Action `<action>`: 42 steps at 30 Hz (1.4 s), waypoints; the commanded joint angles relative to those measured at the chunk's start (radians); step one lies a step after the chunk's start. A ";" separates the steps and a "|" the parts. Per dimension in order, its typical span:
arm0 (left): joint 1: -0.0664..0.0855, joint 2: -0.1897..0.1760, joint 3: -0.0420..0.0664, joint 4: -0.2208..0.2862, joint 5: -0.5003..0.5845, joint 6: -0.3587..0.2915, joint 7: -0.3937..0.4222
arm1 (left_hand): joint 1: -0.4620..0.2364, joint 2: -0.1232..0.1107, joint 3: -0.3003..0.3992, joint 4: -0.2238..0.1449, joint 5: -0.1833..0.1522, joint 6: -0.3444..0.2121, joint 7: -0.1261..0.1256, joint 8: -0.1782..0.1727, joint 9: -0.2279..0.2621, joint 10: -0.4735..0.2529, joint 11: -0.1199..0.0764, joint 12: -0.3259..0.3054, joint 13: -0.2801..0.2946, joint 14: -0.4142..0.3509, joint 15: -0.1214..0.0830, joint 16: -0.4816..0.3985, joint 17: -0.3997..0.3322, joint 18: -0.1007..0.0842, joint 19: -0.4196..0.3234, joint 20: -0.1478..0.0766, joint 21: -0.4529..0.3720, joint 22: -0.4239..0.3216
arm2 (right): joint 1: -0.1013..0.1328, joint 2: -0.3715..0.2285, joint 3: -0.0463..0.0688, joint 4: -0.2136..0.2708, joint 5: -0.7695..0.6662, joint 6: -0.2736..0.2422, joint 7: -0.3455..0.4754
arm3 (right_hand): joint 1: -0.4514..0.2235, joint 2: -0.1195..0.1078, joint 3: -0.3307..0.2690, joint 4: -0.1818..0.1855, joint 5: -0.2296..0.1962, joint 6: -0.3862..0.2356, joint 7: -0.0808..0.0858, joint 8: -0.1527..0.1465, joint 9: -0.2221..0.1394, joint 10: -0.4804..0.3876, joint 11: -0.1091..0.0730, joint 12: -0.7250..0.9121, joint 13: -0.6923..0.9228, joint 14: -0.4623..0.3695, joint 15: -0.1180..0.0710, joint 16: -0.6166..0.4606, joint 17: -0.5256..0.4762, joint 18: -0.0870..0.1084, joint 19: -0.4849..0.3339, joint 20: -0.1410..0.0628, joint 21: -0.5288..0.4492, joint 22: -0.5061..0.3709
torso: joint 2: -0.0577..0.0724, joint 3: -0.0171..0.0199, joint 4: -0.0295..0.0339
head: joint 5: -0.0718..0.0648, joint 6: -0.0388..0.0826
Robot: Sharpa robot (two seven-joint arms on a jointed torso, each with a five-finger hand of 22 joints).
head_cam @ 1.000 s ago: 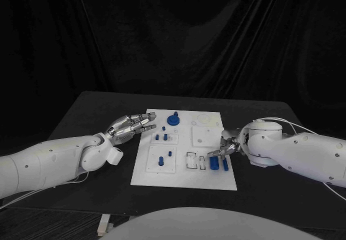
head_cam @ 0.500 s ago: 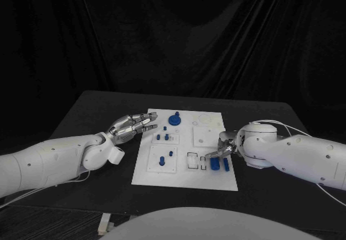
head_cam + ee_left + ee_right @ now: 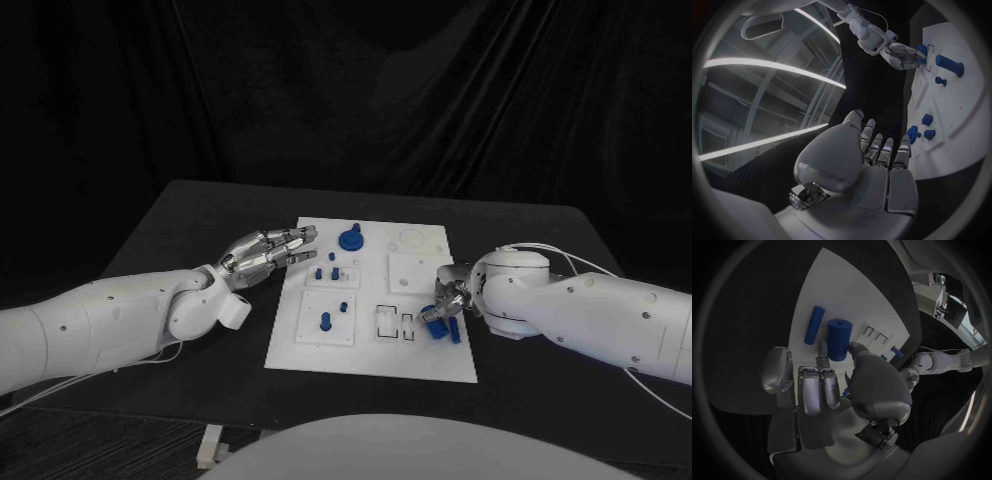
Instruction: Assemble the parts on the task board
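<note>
While my right hand [image 3: 444, 309] closes its fingertips on the thick blue cylinder [image 3: 839, 338] lying near the white board's [image 3: 433, 360] right edge, beside a thinner blue rod [image 3: 814, 324], I should firm the pinch before lifting, then carry it upright. My left hand [image 3: 265, 251] hovers spread, holding nothing.

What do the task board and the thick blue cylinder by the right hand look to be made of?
Task board: probably rigid plastic, matte white, an even surface with crisp cut-out slots. Thick blue cylinder: likely plastic too, solid uniform blue with a dull sheen and a flat end; it could be printed. The right hand has its fingers at it.
</note>
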State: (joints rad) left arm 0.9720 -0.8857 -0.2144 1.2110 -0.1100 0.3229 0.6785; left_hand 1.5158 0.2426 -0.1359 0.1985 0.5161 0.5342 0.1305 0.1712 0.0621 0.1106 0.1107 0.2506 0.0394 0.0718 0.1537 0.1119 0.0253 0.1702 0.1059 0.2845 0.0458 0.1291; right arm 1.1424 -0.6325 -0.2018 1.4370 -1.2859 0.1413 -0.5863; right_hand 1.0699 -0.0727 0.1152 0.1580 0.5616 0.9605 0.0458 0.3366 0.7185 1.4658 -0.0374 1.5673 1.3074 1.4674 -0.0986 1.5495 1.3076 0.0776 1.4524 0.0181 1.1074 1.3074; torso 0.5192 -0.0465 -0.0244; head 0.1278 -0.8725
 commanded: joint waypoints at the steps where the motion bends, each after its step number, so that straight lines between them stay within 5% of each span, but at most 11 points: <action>1: -0.003 0.001 0.001 0.000 0.007 0.015 0.017 | -0.004 0.005 0.005 0.000 0.006 -0.006 0.000 0.000 -0.001 -0.006 0.003 -0.003 -0.001 -0.001 0.005 0.002 0.000 0.009 0.003 0.004 0.005 -0.001 | -0.011 -0.003 -0.006 -0.002 -0.003 0.016 -0.009 | 0.036 0.007 0.036 -0.047 0.034 -0.019 0.001 -0.006 0.009 0.105 0.010 0.004 0.263 0.091 0.009 -0.006 0.205 0.012 -0.005 0.001 -0.010 0.143 | 0.000 -0.0002 0.0003 | 0.001 0.000; 8: -0.005 0.001 0.001 0.000 0.007 0.016 0.015 | -0.004 0.005 0.005 0.000 0.006 -0.006 0.000 0.000 -0.001 -0.006 0.003 -0.003 -0.001 -0.001 0.005 0.002 0.000 0.009 0.003 0.004 0.005 -0.001 | -0.012 -0.017 -0.006 0.013 -0.003 -0.030 0.021 | 0.074 0.017 0.108 -0.111 0.163 -0.021 -0.005 0.024 0.041 0.105 0.005 0.004 0.263 0.090 0.006 -0.008 0.203 0.013 -0.006 -0.001 -0.018 0.142 | 0.000 0.0002 -0.0006 | 0.006 0.000; 11: -0.006 0.000 0.001 0.000 0.007 0.015 0.015 | -0.004 0.005 0.005 0.000 0.006 -0.006 0.000 0.000 -0.001 -0.006 0.003 -0.003 -0.001 -0.001 0.005 0.002 0.000 0.009 0.003 0.004 0.005 -0.001 | -0.012 -0.031 -0.006 0.028 0.023 -0.069 0.038 | 0.071 0.018 0.124 -0.121 0.182 -0.020 -0.008 0.036 0.051 0.105 0.002 0.004 0.263 0.090 0.004 -0.008 0.203 0.013 -0.005 -0.003 -0.019 0.142 | 0.000 0.0002 -0.0009 | 0.007 0.000; 14: -0.006 -0.001 0.001 0.000 0.007 0.014 0.015 | -0.004 0.005 0.005 0.000 0.006 -0.006 0.000 0.000 -0.001 -0.006 0.003 -0.003 -0.001 -0.001 0.005 0.002 0.000 0.009 0.003 0.004 0.005 -0.001 | -0.009 -0.048 -0.006 0.045 0.096 -0.106 0.051 | 0.062 0.016 0.161 -0.147 0.247 -0.015 -0.015 0.068 0.080 0.105 -0.004 0.004 0.263 0.086 -0.002 -0.020 0.179 0.013 -0.001 -0.009 -0.015 0.144 | 0.000 0.0002 -0.0012 | 0.009 0.000; 18: -0.007 -0.002 0.001 0.000 0.007 0.013 0.015 | -0.005 0.005 0.007 0.001 0.007 -0.005 0.000 0.000 -0.001 -0.006 0.003 -0.002 -0.001 0.000 0.005 0.003 0.001 0.009 0.004 0.004 0.005 -0.001 | 0.006 -0.067 -0.005 0.066 0.233 -0.139 0.056 | 0.058 0.016 0.176 -0.156 0.264 -0.019 -0.017 0.081 0.092 0.105 -0.007 0.004 0.263 0.086 -0.005 -0.021 0.176 0.012 0.000 -0.010 -0.012 0.145 | 0.000 0.0002 -0.0010 | 0.009 0.000; 30: -0.007 -0.001 0.001 0.000 0.007 0.013 0.012 | -0.006 0.006 0.008 0.001 0.007 -0.005 0.001 0.000 -0.001 -0.006 0.004 -0.002 -0.001 0.000 0.006 0.003 0.001 0.009 0.004 0.004 0.005 -0.001 | 0.050 -0.075 -0.005 0.091 0.598 -0.185 0.042 | 0.012 0.023 0.188 -0.144 0.243 -0.029 -0.018 0.095 0.105 0.105 -0.007 0.004 0.263 0.084 -0.006 -0.026 0.164 0.014 -0.002 -0.012 -0.025 0.141 | -0.001 0.0000 -0.0004 | 0.011 0.000; 42: -0.008 0.002 0.001 -0.001 0.007 0.017 0.011 | -0.010 0.006 0.009 0.006 0.003 -0.005 0.001 0.000 -0.001 -0.006 0.004 -0.001 -0.001 0.000 0.007 0.003 0.001 0.009 0.004 0.004 0.005 -0.002 | 0.031 -0.016 -0.006 0.041 0.647 -0.140 0.019 | -0.024 0.028 0.192 -0.133 0.140 -0.052 -0.014 0.100 0.107 0.105 -0.004 0.004 0.263 0.082 -0.003 -0.033 0.151 0.019 -0.011 -0.010 -0.058 0.133 | 0.000 0.0000 0.0004 | 0.009 0.000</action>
State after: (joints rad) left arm 0.9656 -0.8855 -0.2144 1.2087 -0.1100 0.3264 0.6766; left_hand 1.5116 0.2468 -0.1304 0.2041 0.5200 0.5342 0.1305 0.1712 0.0620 0.1106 0.1107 0.2506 0.0394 0.0718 0.1537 0.1119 0.0252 0.1702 0.1060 0.2845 0.0458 0.1287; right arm 1.1782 -0.6518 -0.2077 1.4825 -0.6807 -0.0114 -0.5489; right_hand 1.0573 -0.0423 0.1416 0.1844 0.7011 0.9213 0.0390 0.4314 0.7632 1.4681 -0.0400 1.5673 1.3078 1.4662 -0.1010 1.5216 1.3075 0.0776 1.4497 0.0078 1.0513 1.3073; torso 0.5187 -0.0463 -0.0247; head 0.1374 -0.8725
